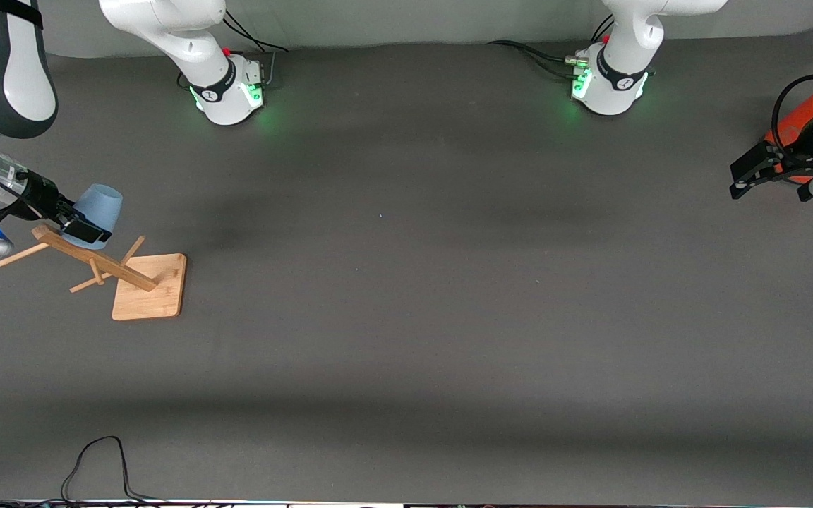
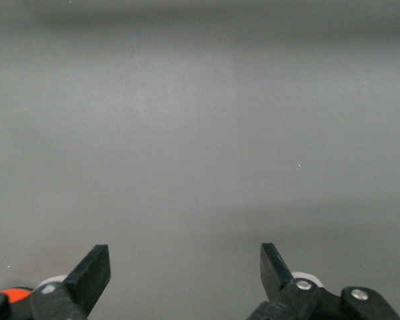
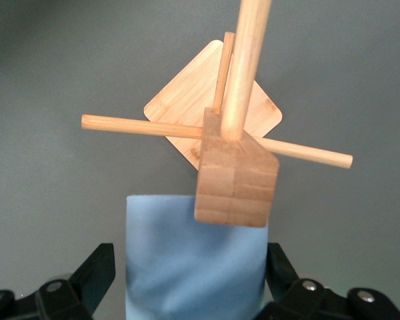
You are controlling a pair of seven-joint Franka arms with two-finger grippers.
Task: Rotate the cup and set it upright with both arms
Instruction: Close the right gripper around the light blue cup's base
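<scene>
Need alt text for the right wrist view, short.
A pale-blue cup sits between the right gripper's open black fingers, filling the gap between them. Just above it is a wooden mug stand, its square post seen end-on and round pegs from the side, with its bamboo base on the grey table beneath.
</scene>
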